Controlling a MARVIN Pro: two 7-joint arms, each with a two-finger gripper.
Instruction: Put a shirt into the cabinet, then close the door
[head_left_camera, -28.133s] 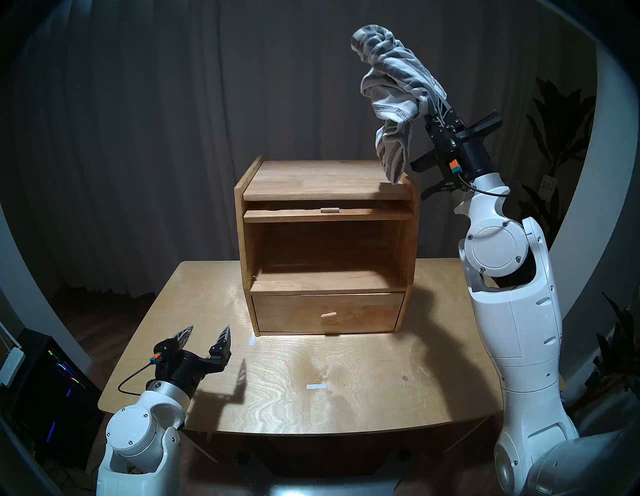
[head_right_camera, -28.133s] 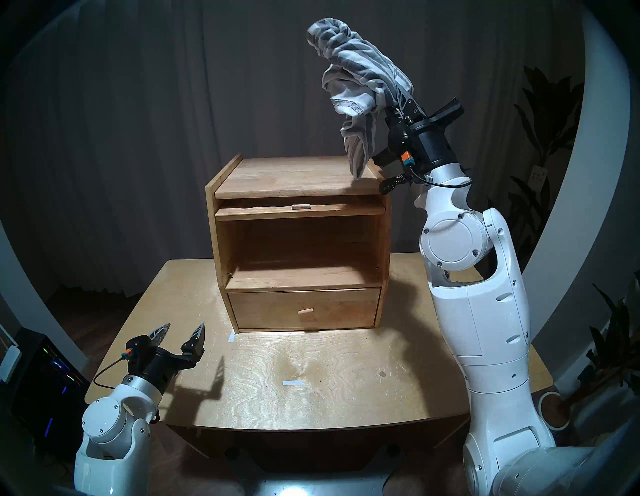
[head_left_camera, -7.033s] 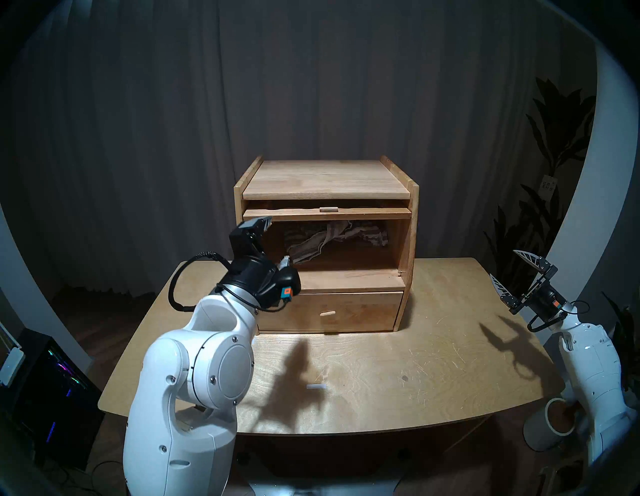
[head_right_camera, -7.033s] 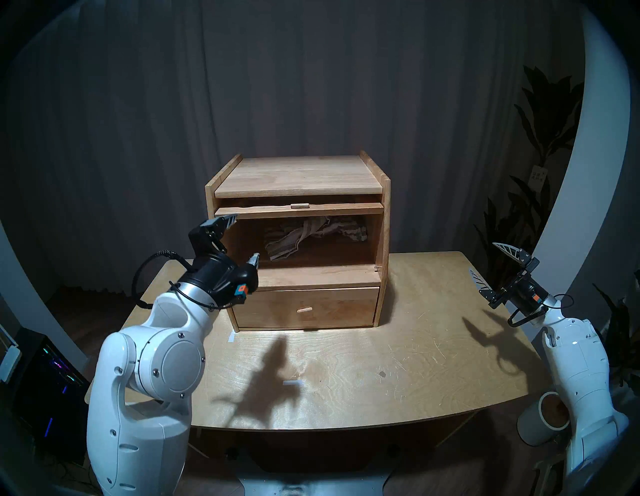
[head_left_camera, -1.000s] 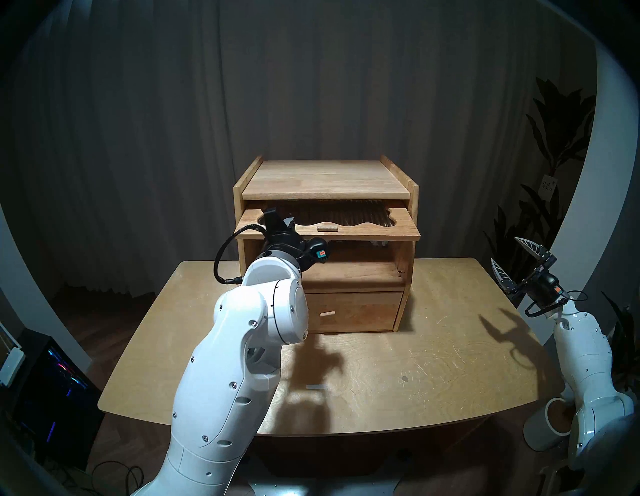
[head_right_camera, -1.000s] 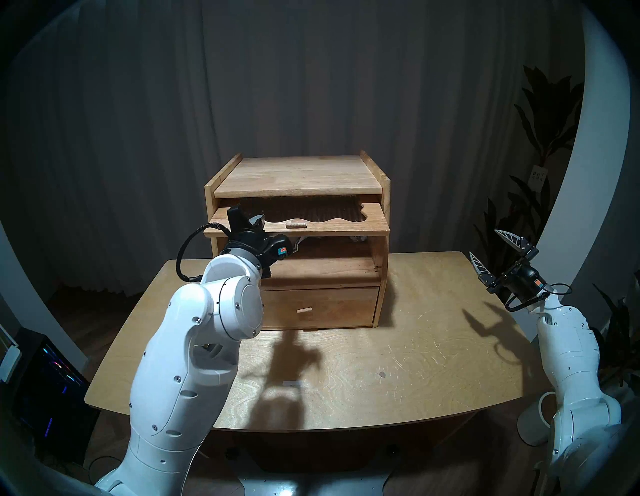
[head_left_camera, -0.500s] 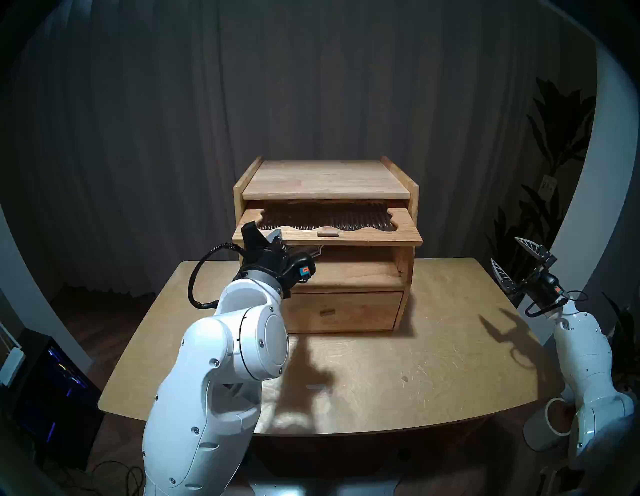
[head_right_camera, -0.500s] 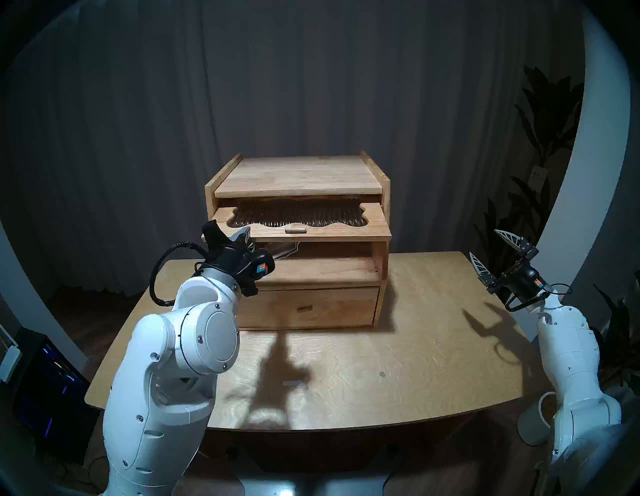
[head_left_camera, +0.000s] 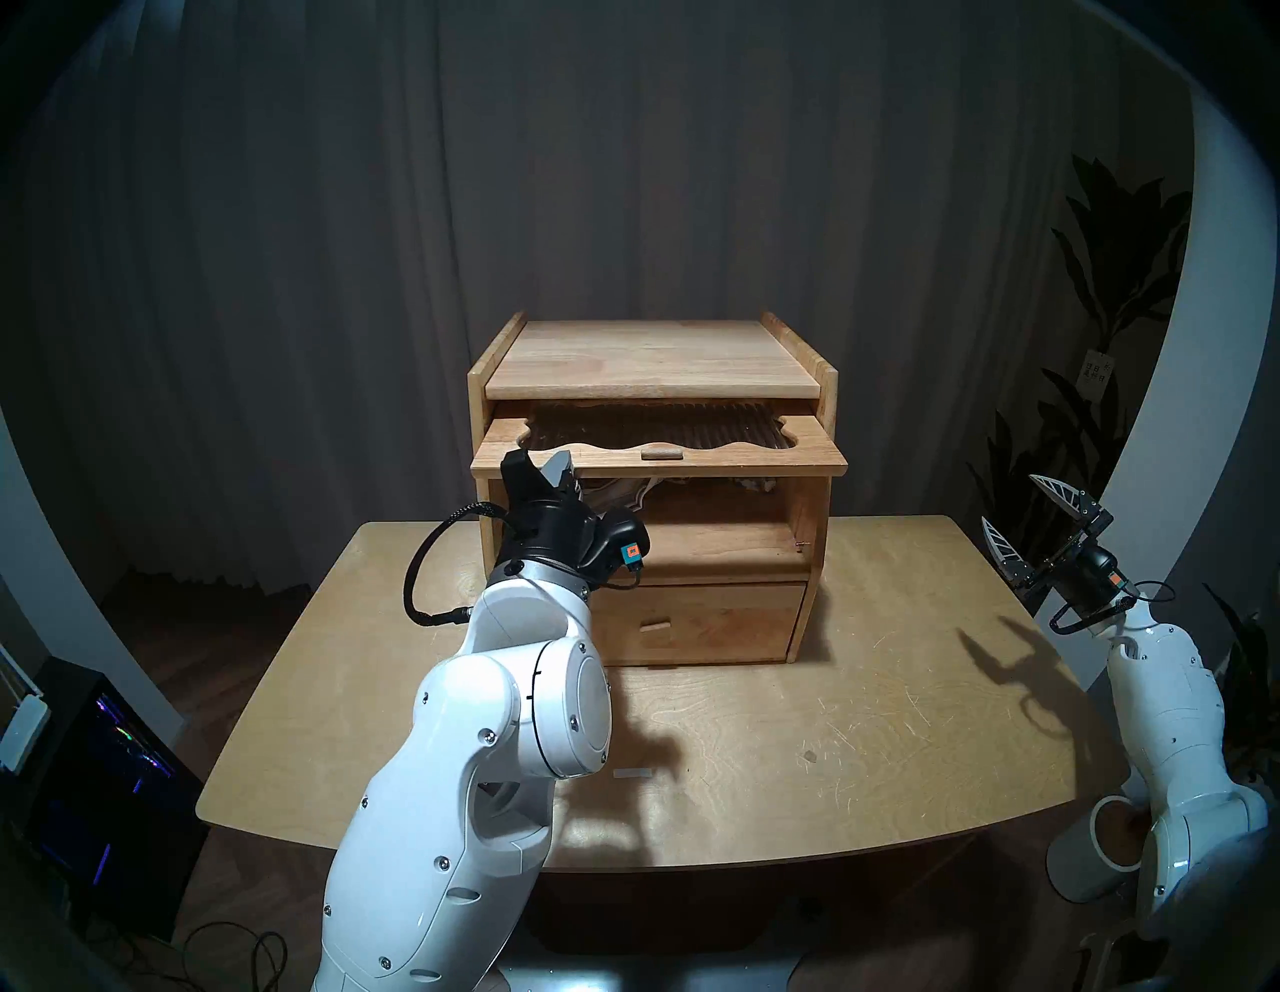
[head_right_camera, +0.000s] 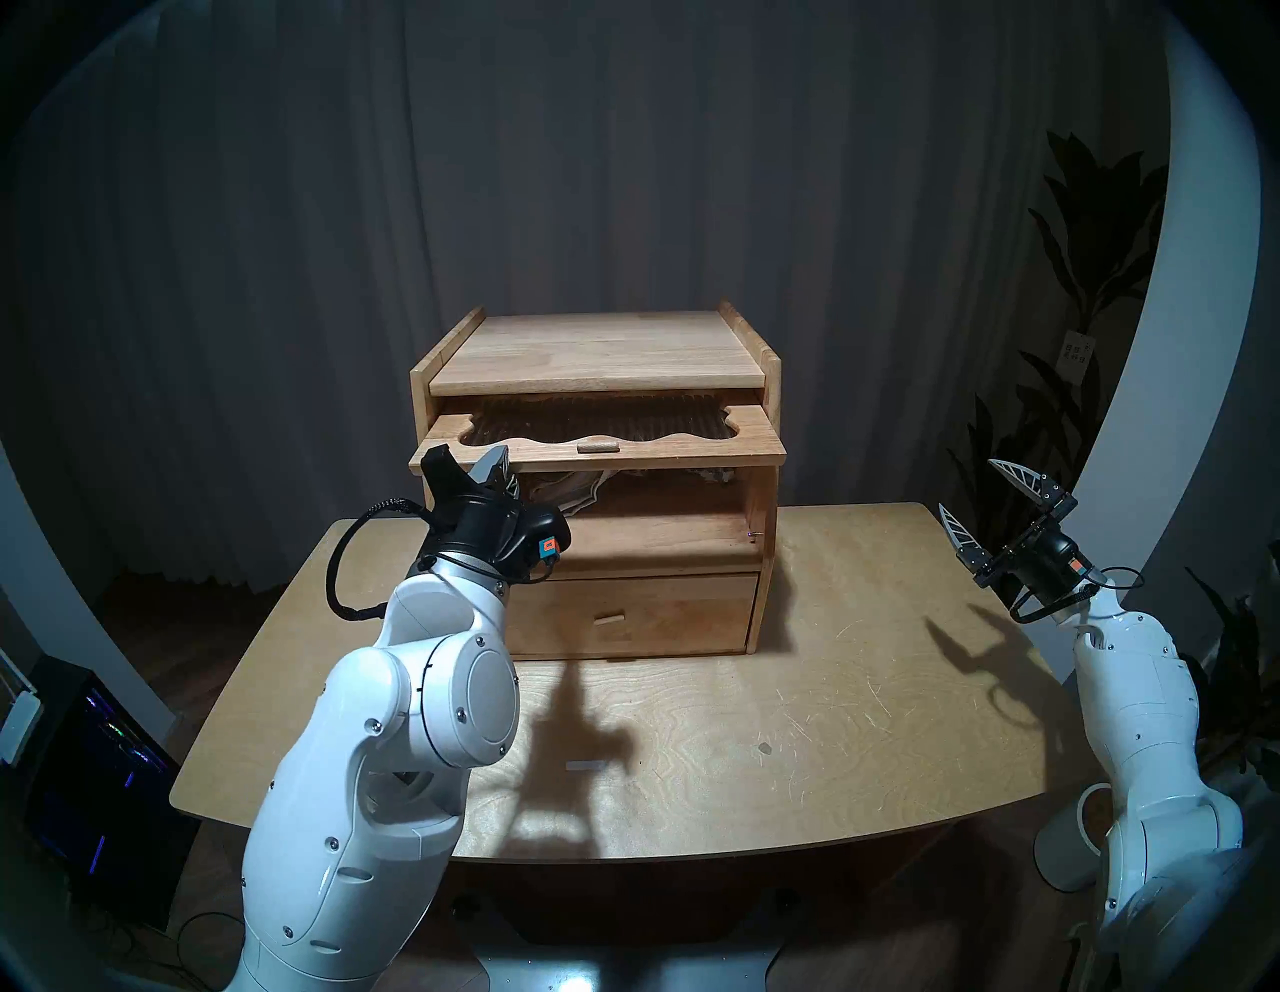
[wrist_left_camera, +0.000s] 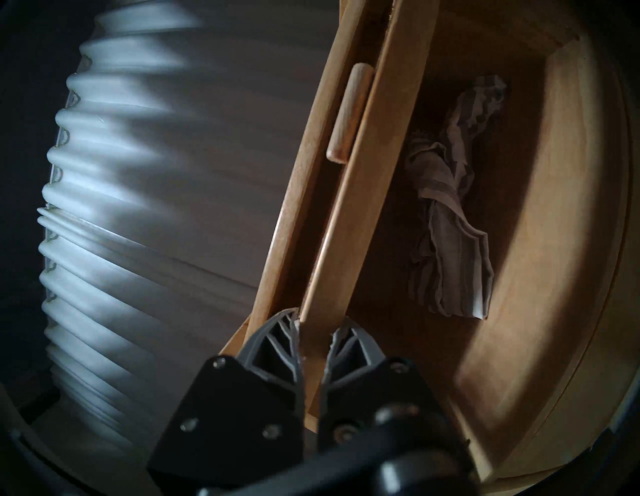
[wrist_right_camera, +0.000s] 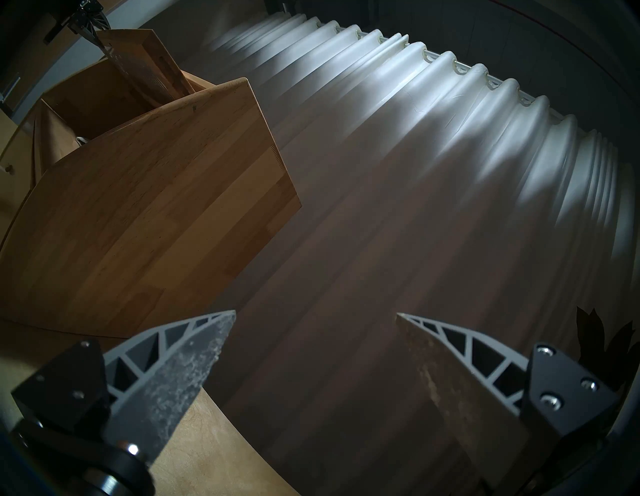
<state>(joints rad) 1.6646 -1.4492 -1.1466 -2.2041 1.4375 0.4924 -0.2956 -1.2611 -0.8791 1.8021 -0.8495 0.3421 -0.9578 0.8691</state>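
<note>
Clamped on the front edge of the wide light-wood door (head_left_camera: 658, 457) with its wavy ribbed window, my left end effector (wrist_left_camera: 313, 332) holds the panel pulled partway out, level above the opening. Behind it the crumpled grey-and-white striped shirt (wrist_left_camera: 453, 221) lies inside the boxy light-wood cabinet (head_left_camera: 651, 360). Shirt placed, door-closing in hand; next I judge the panel must swing down over the opening. Right of the cabinet, over the tabletop (head_left_camera: 831, 727), my right end effector (head_left_camera: 1025, 526) hangs spread, empty.
</note>
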